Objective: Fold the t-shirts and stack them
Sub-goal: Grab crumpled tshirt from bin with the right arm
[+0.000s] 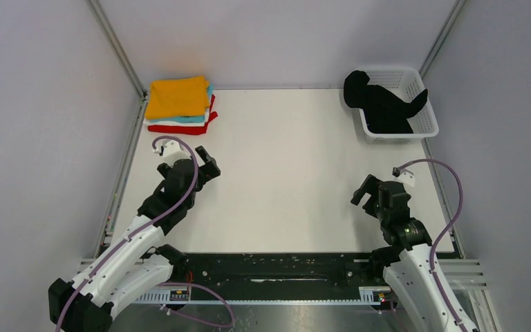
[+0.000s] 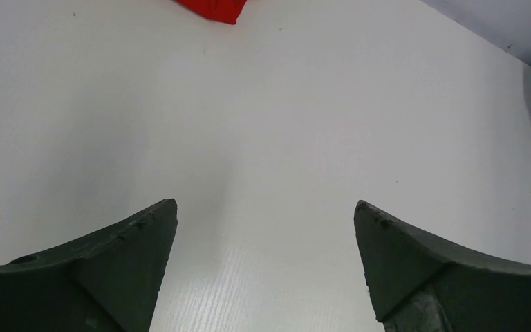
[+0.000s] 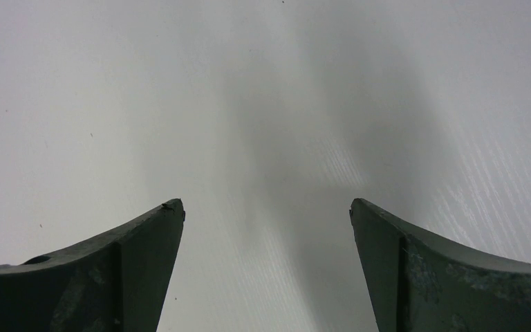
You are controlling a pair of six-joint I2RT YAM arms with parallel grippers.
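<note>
Even, diffuse light is coming from overhead, keeping the white table point(image 1: 283, 173) bright without glare — the arms are casting only faint, soft-edged shadows on it. In the right wrist view a broad grey shadow is running up the middle, and the right gripper point(image 3: 266, 204) is showing dark and slightly soft. The black t-shirt point(image 1: 384, 111) is losing its fold detail.

White table point(image 1: 283, 173); pale grey walls point(image 1: 283, 34); aluminium frame point(image 1: 117, 48)
</note>
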